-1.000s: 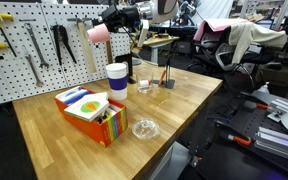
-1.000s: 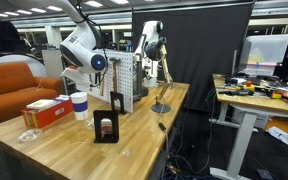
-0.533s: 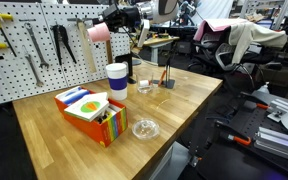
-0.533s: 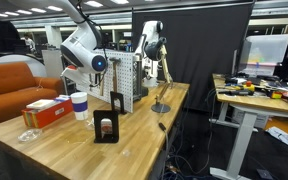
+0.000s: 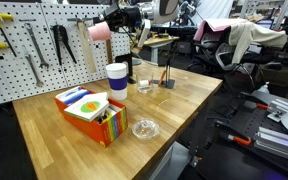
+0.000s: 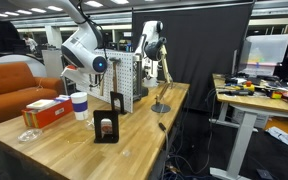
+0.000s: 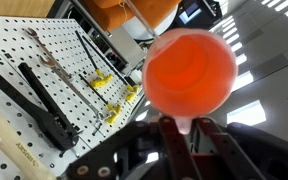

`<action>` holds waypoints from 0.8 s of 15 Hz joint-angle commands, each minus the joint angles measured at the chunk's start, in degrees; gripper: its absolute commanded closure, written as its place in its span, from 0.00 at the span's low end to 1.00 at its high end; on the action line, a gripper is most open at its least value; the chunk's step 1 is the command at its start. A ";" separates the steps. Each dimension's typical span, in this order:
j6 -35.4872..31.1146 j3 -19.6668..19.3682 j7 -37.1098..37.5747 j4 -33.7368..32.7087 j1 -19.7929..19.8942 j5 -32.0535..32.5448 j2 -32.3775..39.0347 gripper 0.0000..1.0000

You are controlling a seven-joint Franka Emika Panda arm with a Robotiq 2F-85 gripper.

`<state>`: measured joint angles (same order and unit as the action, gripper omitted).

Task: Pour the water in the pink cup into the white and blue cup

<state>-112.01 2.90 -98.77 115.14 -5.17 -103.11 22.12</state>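
My gripper (image 5: 117, 22) is raised high in front of the pegboard and is shut on the pink cup (image 5: 98, 33), which lies tipped on its side. In the wrist view the pink cup (image 7: 189, 72) glows orange-pink and fills the middle, its handle pinched between my gripper (image 7: 184, 132) fingers. The white and blue cup (image 5: 116, 77) stands upright on the wooden table, below the pink cup and a little to its right in this view. It also shows in an exterior view as the white and blue cup (image 6: 79, 105) under the white arm (image 6: 80, 48). No water is visible.
A colourful box (image 5: 89, 112) lies beside the tall cup. Clear glass dishes (image 5: 145, 128) (image 5: 146, 88) rest on the table (image 5: 184, 105). The pegboard (image 5: 34, 45) holds hanging tools. A small stand with a rod (image 5: 167, 78) and a black holder (image 6: 106, 128) are nearby.
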 commanded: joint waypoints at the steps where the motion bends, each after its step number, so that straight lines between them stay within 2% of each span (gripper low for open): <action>1: 2.24 -0.30 -1.68 2.36 0.54 -2.30 -1.48 0.96; 12: 4.80 -1.11 -3.21 2.90 0.78 -3.97 -1.32 0.96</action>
<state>-109.03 2.03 -100.68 116.01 -5.01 -105.23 22.12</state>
